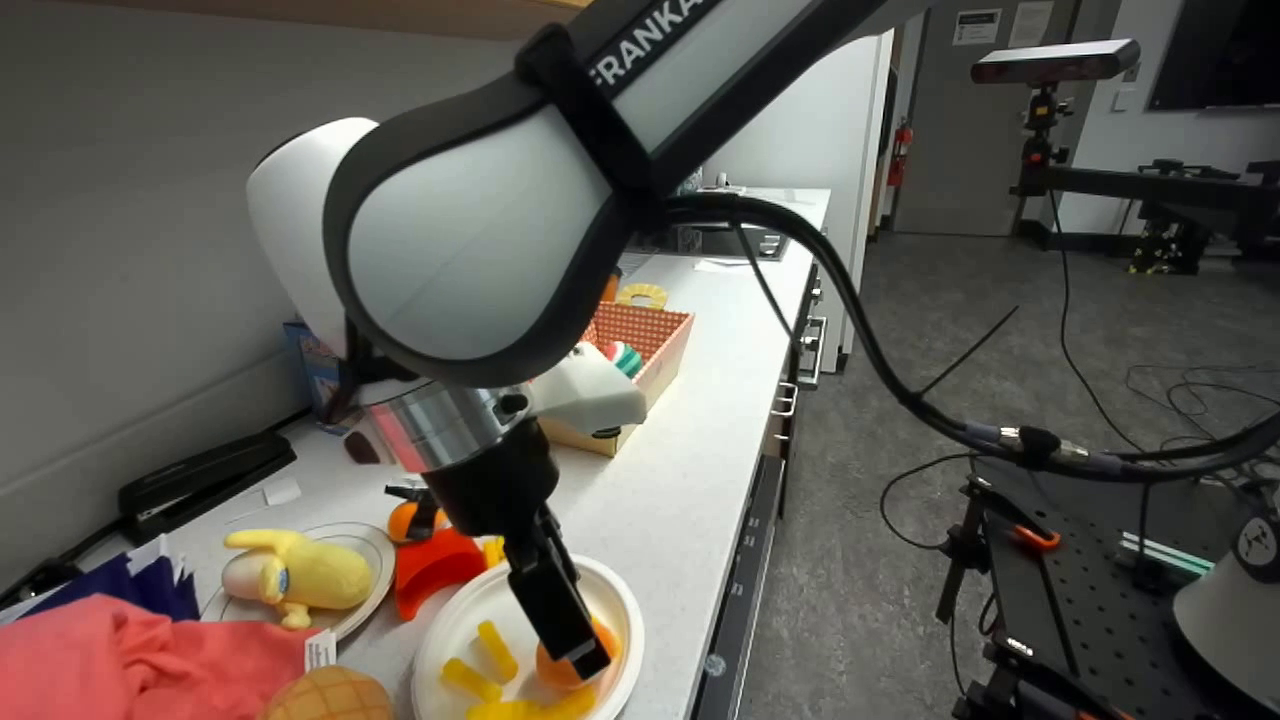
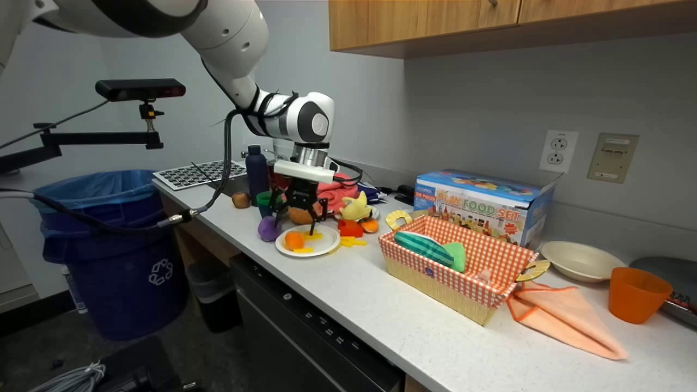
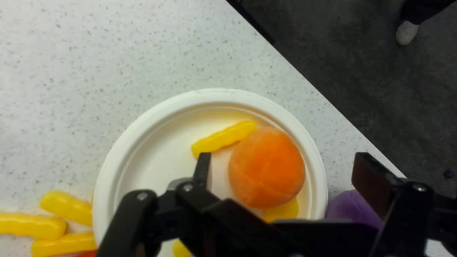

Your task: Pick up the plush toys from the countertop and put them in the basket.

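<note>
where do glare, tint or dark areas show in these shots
Wrist view: highlights on the yellow sticks, a warm tint on the plate near the orange toy, dark floor; in an exterior view: a pinkish reflection on the silver wrist ring.

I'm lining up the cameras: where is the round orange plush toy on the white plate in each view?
In an exterior view: round orange plush toy, at the bottom, left of centre, partly behind the black pincer.
In an exterior view: the toy, lower left of centre.
Wrist view: the toy, lower right of centre.
Shared landmark: the round white plate.
</note>
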You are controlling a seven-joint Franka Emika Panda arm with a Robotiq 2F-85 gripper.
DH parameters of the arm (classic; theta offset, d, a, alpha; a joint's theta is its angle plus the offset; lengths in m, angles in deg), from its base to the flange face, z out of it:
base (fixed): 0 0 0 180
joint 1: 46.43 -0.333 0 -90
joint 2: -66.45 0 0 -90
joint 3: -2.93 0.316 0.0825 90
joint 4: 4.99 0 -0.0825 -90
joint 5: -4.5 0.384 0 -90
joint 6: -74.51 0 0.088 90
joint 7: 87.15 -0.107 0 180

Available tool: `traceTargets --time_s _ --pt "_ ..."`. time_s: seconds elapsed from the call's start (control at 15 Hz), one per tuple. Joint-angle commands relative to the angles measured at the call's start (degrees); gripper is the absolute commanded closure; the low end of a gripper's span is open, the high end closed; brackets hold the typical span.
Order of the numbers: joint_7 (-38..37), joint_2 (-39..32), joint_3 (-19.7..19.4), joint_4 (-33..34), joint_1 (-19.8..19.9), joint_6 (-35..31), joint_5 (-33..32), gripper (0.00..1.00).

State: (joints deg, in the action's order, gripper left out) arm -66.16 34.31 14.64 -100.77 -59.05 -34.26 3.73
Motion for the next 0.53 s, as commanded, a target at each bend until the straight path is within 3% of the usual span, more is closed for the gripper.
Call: traceTargets --time_s 0.0,0.47 --pt "-0.4 -2.2 0.5 2.6 -0.6 -1.1 -1.4 0.03" --pt "-1.4 -4.7 0.2 4.5 -0.9 -3.1 -1.4 0.10"
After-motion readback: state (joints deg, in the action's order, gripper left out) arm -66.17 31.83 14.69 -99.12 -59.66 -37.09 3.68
